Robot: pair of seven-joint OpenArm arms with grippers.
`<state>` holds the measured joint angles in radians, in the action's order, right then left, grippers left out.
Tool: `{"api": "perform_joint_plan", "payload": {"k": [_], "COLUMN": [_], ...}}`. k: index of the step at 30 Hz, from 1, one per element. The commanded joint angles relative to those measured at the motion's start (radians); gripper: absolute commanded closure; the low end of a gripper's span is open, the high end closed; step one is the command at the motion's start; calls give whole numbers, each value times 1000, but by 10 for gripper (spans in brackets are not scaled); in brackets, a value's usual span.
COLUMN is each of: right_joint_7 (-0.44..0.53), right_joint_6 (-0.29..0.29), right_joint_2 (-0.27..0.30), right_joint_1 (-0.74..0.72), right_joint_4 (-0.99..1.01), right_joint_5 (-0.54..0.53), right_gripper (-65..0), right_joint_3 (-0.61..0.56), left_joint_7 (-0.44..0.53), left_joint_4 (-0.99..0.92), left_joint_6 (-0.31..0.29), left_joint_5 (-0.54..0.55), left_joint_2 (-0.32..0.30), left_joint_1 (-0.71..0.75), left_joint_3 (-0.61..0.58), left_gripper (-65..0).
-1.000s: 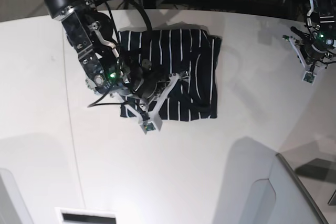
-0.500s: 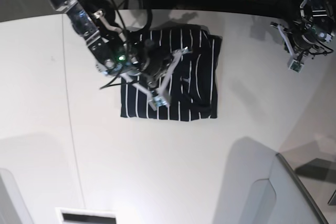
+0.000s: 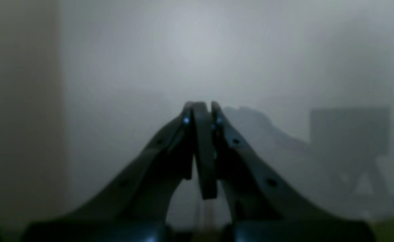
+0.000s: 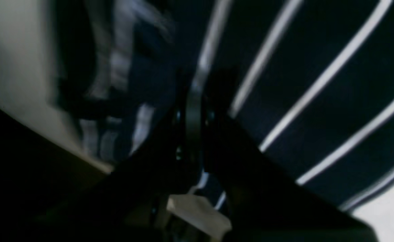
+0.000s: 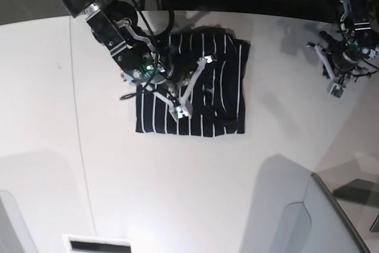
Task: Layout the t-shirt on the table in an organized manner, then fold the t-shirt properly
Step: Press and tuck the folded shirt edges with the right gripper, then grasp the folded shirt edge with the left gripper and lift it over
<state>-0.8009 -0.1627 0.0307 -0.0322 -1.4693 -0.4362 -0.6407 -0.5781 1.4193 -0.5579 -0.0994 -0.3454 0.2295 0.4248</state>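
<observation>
Table (image 5: 195, 194) first: white, mostly bare. The t-shirt (image 5: 213, 102) lies near its far edge, already folded into a compact striped rectangle, so I judge the fold nearly done. Right gripper (image 5: 188, 91) over the shirt, jaws together, nothing pinched (wrist view blurred). Left gripper (image 5: 336, 78) closed too, well apart over bare table. Next: lift my right arm clear without snagging fabric. Cables beyond the far edge; nothing obstructs.
</observation>
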Motion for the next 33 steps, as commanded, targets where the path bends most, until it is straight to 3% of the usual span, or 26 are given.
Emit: {"api": "perform_joint_plan", "payload": {"k": [1,4,10,13,17,20,22,24,27,33], "right_joint_7": [-4,-59,-96,-96,-94,-94,-94,-91,-91,-91], "right_joint_6": [5,4,4,7,7,8,8,8,8,8], "right_joint_2": [2,45,100,134,171,173,173,173,173,173], "right_joint_1": [-13,-7,36,56,85,107,111,113,113,114], "right_joint_4": [-58,-172,-221,-230,-230,-229,-227,-224,-222,-221], "right_joint_5": [-3,-2,-5,-5,-6,-6,-6,-6,-5,-5], "right_gripper": [-6,-6,-3,-3,-3,-3,-3,-3,-3,-3], "right_joint_3": [5,35,316,401,454,486,488,488,486,485], "left_joint_7": [11,10,7,-36,-98,-133,-167,-168,-168,-167], "left_joint_4": [21,68,160,165,165,153,130,96,51,-5], "left_joint_6": [0,0,0,-1,-3,-4,-4,-4,-4,-4], "left_joint_5": [0,0,0,2,134,379,524,651,763,788], "left_joint_2": [-5,30,125,148,136,75,36,-5,-10,44], "left_joint_1": [-15,-29,-46,-65,-77,-66,-57,-54,-60,-80], "left_joint_3": [7,1,-2,-2,-2,-5,-42,-105,-169,-269], "left_gripper": [0,0,0,0,-293,-530,-630,-650,-650,-650]}}
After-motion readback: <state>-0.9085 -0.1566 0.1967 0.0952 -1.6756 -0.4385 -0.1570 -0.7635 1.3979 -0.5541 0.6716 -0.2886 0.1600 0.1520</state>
